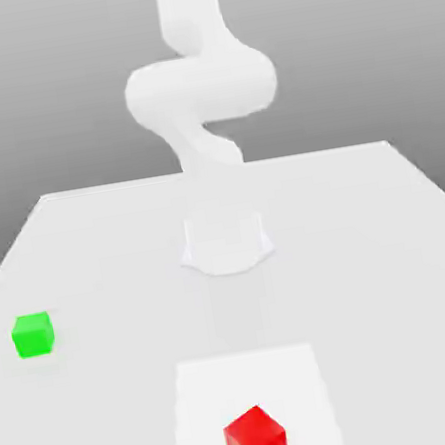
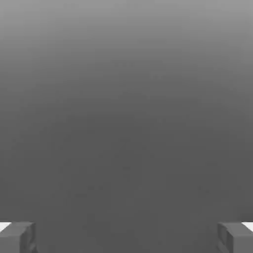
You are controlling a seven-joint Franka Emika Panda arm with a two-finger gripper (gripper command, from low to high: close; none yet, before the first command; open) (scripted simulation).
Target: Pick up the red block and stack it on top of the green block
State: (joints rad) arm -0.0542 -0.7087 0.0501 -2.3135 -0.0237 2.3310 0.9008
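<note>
Red block (image 1: 255, 441) sits untouched at the frame's bottom centre, green block (image 1: 33, 334) at left; gripper (image 2: 126, 237), fingers apart, must first descend onto red.

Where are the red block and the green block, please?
red block (image 1: 255, 441), exterior view, on its front face.
green block (image 1: 33, 335), exterior view, on its front face.

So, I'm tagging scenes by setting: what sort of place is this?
Likely a bare simulated test bench: a plain white table, a white robot arm, a green block, a red block, and a featureless grey backdrop.
</note>
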